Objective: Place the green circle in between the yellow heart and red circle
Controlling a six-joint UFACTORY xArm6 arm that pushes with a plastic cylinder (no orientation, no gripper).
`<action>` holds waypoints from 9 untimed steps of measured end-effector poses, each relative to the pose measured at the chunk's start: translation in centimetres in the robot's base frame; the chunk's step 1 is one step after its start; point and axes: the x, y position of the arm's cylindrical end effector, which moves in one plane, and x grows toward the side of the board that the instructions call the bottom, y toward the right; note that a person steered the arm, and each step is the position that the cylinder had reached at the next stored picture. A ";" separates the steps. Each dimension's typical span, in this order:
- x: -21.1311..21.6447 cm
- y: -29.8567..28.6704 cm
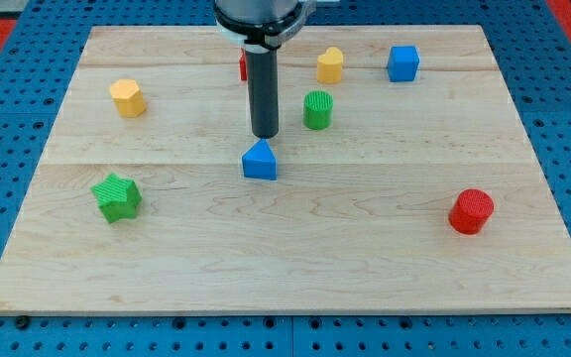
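Note:
The green circle [317,109] stands upper middle of the board, just right of my rod. My tip [265,134] is left of the green circle and just above the blue triangle [260,161]. The yellow heart [330,64] is above the green circle, near the top edge. The red circle [472,210] lies far off at the lower right.
A blue cube [402,62] sits at the top right. A yellow hexagon-like block [127,97] is at upper left, a green star [117,195] at lower left. A red block [243,65] is mostly hidden behind the rod. The wooden board [285,268] rests on blue pegboard.

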 end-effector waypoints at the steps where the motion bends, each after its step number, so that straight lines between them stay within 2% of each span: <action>1: -0.7 0.5; 9: -3.8 7.9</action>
